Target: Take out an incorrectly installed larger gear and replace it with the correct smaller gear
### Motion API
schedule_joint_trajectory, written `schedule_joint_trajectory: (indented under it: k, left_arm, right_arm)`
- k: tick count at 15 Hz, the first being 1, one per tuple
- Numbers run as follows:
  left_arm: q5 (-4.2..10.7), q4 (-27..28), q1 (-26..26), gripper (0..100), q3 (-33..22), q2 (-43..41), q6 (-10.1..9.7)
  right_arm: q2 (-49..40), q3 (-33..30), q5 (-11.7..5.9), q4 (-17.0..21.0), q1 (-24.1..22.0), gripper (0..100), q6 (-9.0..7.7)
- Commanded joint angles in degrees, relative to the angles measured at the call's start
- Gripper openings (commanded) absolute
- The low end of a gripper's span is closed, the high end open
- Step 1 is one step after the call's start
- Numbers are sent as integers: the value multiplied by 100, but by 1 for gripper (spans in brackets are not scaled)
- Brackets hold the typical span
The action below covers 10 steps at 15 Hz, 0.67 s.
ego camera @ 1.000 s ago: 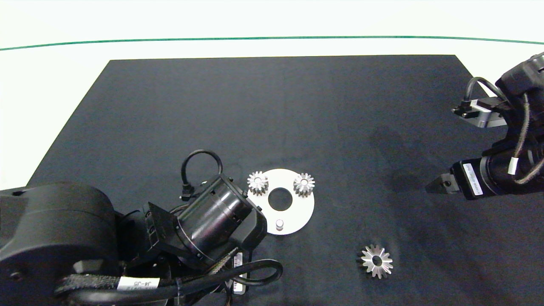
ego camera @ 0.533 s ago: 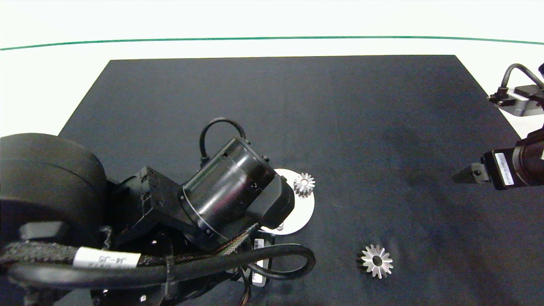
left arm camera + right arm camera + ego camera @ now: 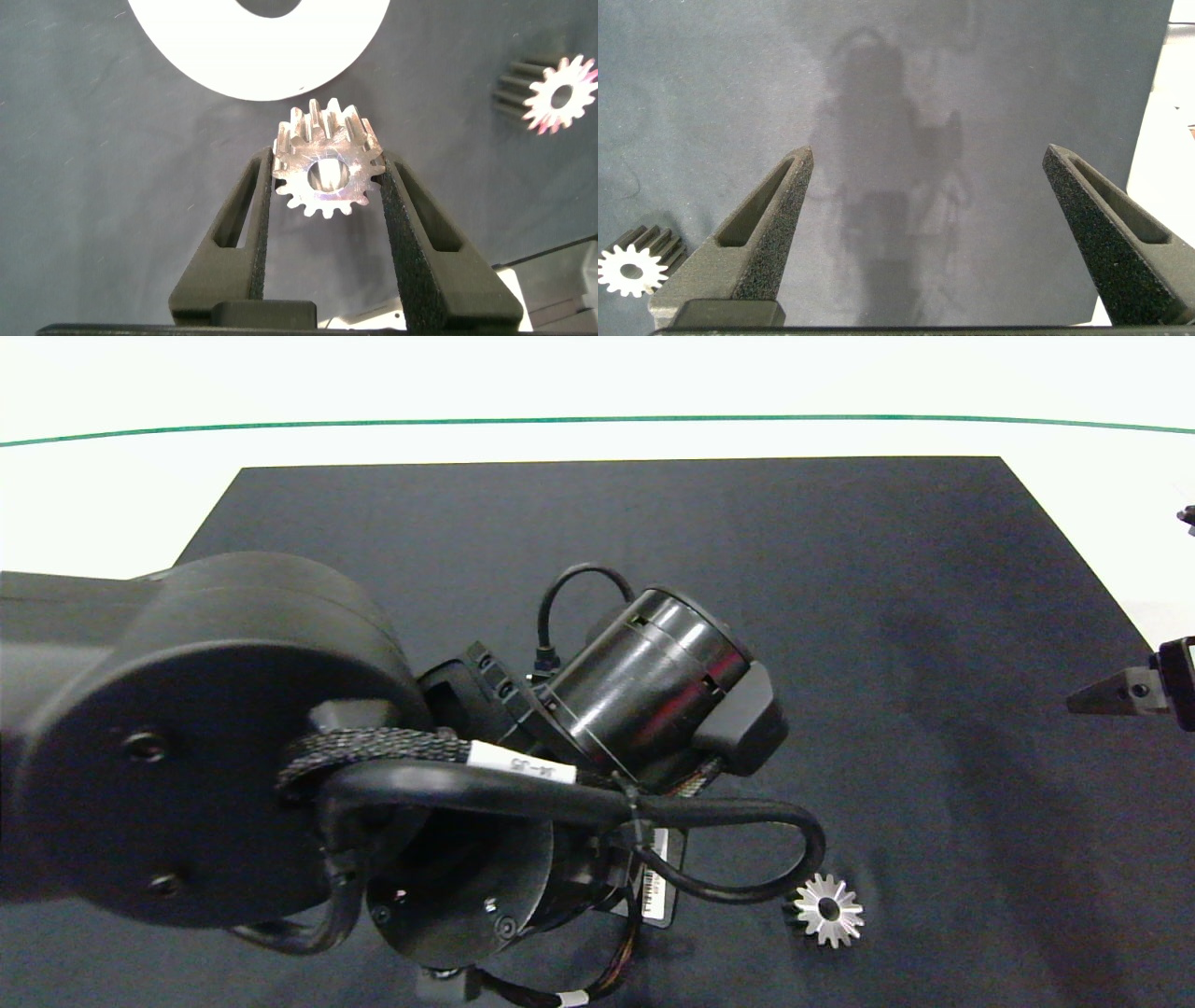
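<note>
In the left wrist view my left gripper point(image 3: 327, 166) is shut on the smaller gear point(image 3: 327, 182), a short-toothed silver gear held by its sides above the dark mat. Just beyond it lies the white round plate point(image 3: 215, 65). The larger gear point(image 3: 827, 910), star-like with long teeth, lies flat on the mat to the plate's right; it also shows as the larger gear point(image 3: 553, 93) and the larger gear point(image 3: 633, 267) in the wrist views. My left arm point(image 3: 653, 700) hides the plate in the head view. My right gripper point(image 3: 929, 159) hangs open over bare mat, seen as the right gripper point(image 3: 1116, 693) at the right edge.
The black mat point(image 3: 887, 579) covers most of the white table point(image 3: 112, 495). A green line point(image 3: 597, 420) runs along the far side. The left arm's cable loop point(image 3: 747, 887) hangs close to the larger gear.
My left arm has swung right and forward, now covering the plate and the two gears on it. My right arm has drawn back to the right edge.
</note>
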Motion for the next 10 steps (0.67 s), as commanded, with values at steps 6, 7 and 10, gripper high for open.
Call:
schedule_joint_trajectory:
  k: [6,7,10]
  left_arm:
    - [173,48,77,0,-312,396,282]
    - [182,48,77,0,-312,396,352]
    - [234,48,112,0,-312,449,413]
  right_arm:
    - [-100,-6,3,22,-23,100,-10]
    - [-100,-6,3,22,-23,100,-10]
    - [-100,3,12,22,-23,100,-27]
